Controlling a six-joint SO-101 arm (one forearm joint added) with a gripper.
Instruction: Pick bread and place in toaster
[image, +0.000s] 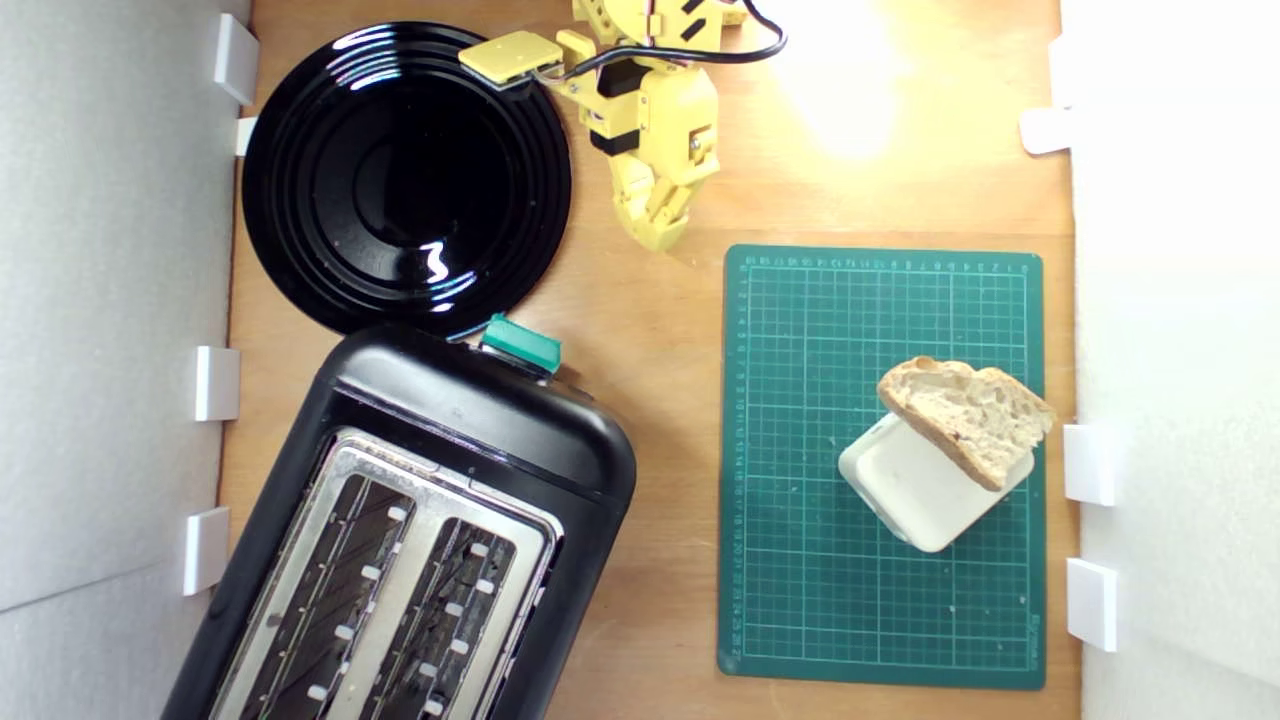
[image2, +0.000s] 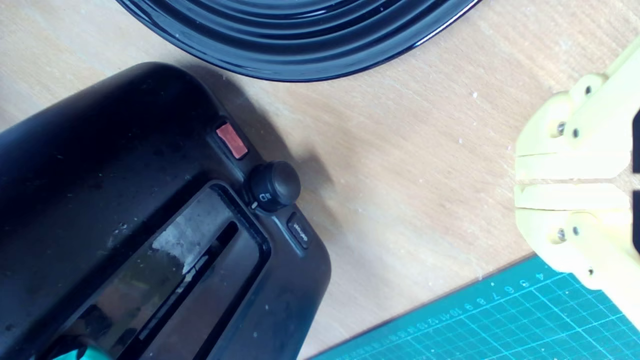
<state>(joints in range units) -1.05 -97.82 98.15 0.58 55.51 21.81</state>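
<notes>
Yellow plastic fills my upper centre in the exterior view: the gripper hangs over bare wooden table, between the glossy black plate and the green cutting mat. In the wrist view I see its two fingers pressed together, only a thin seam between them, pinching nothing. The bread lies tilted across a cream-white block on the mat, toward the exterior view's right. The black toaster, both slots empty, sits at the exterior view's lower left, its teal lever knob near the plate.
</notes>
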